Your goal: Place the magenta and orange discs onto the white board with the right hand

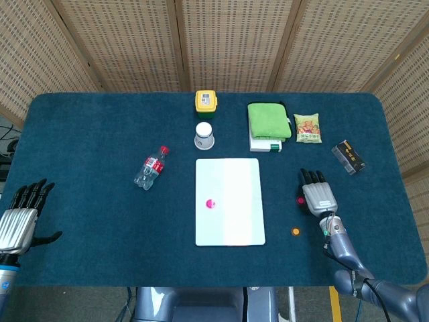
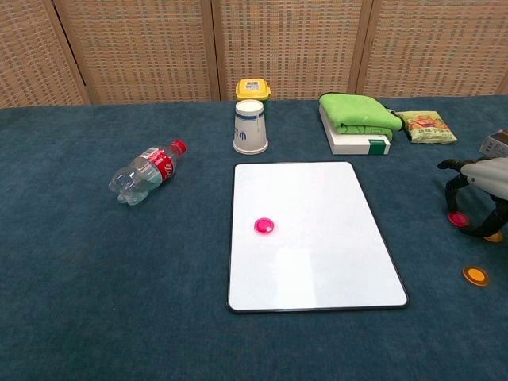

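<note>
The board lies flat at the centre of the table, with 1 disc on its left half. Behind the board stands an upturned cup, and behind that a lidded box near the table's far edge. Left of the board a bottle lies on its side. Behind and right of the board a folded towel rests on a flat box; a snack packet lies right of it, and a small carton further right. Right of the board, the right hand arches over a 2nd disc, with a 3rd disc on the table nearer the front edge. The left hand sits at the table's left front corner.
</note>
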Controlling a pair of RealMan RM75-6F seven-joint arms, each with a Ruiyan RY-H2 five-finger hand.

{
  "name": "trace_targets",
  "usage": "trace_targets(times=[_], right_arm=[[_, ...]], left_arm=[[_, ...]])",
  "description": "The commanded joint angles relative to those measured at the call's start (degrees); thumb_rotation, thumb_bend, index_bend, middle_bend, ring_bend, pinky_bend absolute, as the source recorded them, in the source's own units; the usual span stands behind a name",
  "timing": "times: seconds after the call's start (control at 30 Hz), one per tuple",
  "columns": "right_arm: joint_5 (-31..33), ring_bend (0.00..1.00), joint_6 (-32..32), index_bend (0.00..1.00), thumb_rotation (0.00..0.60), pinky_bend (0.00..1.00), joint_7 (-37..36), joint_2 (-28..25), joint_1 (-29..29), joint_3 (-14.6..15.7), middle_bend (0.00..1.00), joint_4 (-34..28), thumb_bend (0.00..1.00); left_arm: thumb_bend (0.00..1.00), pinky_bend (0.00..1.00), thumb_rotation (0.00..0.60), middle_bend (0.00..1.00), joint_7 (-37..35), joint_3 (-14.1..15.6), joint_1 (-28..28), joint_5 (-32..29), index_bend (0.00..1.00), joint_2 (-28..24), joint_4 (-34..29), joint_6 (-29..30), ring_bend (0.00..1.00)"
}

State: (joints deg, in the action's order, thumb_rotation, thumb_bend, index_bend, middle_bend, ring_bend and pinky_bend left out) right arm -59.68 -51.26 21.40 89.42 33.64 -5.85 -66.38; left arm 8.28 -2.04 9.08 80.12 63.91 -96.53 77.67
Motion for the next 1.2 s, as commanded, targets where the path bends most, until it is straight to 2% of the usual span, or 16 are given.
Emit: trace_targets(times=[0.03,0.27,0.4,0.53,0.7,1.0,1.2], right_arm=[[-0.63,0.00,-0.29,0.55,0.600,0.00,-0.64,0.14,-0.11,-0.15,0.00,0.18,0.36],[-2.37,0.00,-0.93,0.55,0.600,0.00,-1.42,-0.49,0.60,-1.20,0.00,-2.40,0.36],[-4.11,0.00,-1.55,0.55,0.600,0.00,-0.34,-1.02,2.93,-3.08,0.00,-8.29,0.36],[-4.05,0.00,-1.52,0.55,0.600,0.00,3.26,-0.02,5.24,-4.10,0.00,-11.74,0.36],[0.66,0.00,-0.73,0.55,0.600,0.00,10.49,4.20,8.81,-5.40,0.00,-13.92,0.36],[5.71,0.00,-1.76,0.55,0.600,0.00,17.87,9.90,11.59,-4.42,0.00,-13.04,0.36],[7.49,0.00,-2.65,0.54,0.600,0.00,19.43,11.06,12.34,-4.38,0.00,-12.30,0.36]], left_arm=[[0.00,0.00,0.600,0.00,0.00,0.01,-0.01,0.01,0.00,0.02,0.01,0.01,0.00],[0.00,0.00,0.600,0.00,0.02,0.04,0.04,-0.04,0.00,-0.02,-0.09,-0.11,0.00],[0.00,0.00,0.600,0.00,0.13,0.05,0.15,0.03,0.00,0.02,-0.13,-0.22,0.00],[0.00,0.00,0.600,0.00,0.21,0.04,0.22,-0.09,0.00,0.03,-0.16,-0.37,0.00],[0.00,0.00,0.600,0.00,-0.14,0.01,0.14,-0.21,0.00,-0.04,-0.08,-0.29,0.00],[0.00,0.00,0.600,0.00,-0.97,0.09,-0.10,-0.27,0.00,-0.34,0.11,-0.17,0.00],[0.00,0.00,0.600,0.00,-1.22,0.16,-0.08,-0.13,0.00,-0.40,0.13,-0.26,0.00]])
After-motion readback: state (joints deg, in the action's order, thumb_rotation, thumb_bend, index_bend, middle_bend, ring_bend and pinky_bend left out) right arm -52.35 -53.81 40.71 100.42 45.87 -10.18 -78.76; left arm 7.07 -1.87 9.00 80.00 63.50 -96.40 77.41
